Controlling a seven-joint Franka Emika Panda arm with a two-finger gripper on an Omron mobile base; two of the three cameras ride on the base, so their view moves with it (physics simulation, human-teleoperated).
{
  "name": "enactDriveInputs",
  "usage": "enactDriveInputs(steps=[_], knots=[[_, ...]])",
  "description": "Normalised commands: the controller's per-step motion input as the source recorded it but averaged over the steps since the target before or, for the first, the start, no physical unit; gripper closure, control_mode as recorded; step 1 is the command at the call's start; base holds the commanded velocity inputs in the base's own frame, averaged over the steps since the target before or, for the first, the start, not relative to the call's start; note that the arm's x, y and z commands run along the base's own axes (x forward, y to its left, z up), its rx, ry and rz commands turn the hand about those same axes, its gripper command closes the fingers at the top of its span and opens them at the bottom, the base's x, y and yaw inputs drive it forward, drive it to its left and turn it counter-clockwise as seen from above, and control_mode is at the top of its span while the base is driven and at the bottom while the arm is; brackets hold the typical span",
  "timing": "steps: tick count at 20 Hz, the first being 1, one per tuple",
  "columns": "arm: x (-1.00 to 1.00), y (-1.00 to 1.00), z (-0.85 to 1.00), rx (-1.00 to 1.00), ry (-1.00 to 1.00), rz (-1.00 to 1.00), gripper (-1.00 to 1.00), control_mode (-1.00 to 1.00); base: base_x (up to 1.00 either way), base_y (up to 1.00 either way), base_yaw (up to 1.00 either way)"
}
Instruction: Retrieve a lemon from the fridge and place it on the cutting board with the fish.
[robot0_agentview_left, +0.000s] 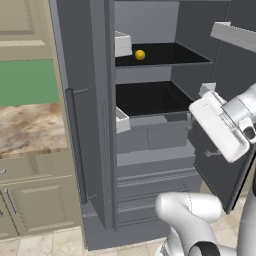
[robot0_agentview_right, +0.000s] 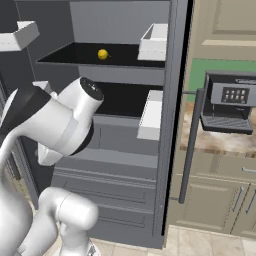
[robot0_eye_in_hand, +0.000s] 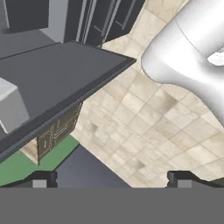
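Note:
The fridge stands with both doors swung open, also seen in the right base view. The lemon, small and bright yellow, lies on the upper black shelf, toward its front. My white hand hangs in front of the fridge's right side, well below and to the right of the lemon. In the hand view the gripper is open, its two dark fingertips far apart with nothing between them, facing the tiled floor. The cutting board and the fish are out of view.
White door bins jut from the open doors beside the shelves. A long bar handle runs down the door edge. A coffee machine sits on the marbled counter, with beige cabinets below. The open door's dark panel is close to the hand.

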Motion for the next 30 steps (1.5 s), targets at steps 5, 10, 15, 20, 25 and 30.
enactDriveInputs(steps=[5,10,15,20,25,30], knots=[[0.39,-0.02,-0.13,0.01,-0.02,0.02,-1.00,-1.00,0.00,0.00,0.00],[0.41,-0.01,-0.45,0.01,-0.06,0.00,-1.00,-1.00,0.00,0.00,0.00],[0.44,0.02,-0.38,0.01,-0.11,0.00,-1.00,-1.00,0.00,0.00,0.00],[0.57,0.03,-0.26,0.01,-0.03,0.00,-1.00,-1.00,0.00,0.00,0.00],[0.58,-0.04,-0.59,0.03,0.00,0.00,-1.00,-1.00,0.00,0.00,0.00],[0.59,0.01,-0.55,0.10,0.00,0.00,-1.00,-1.00,0.00,0.00,0.00]])
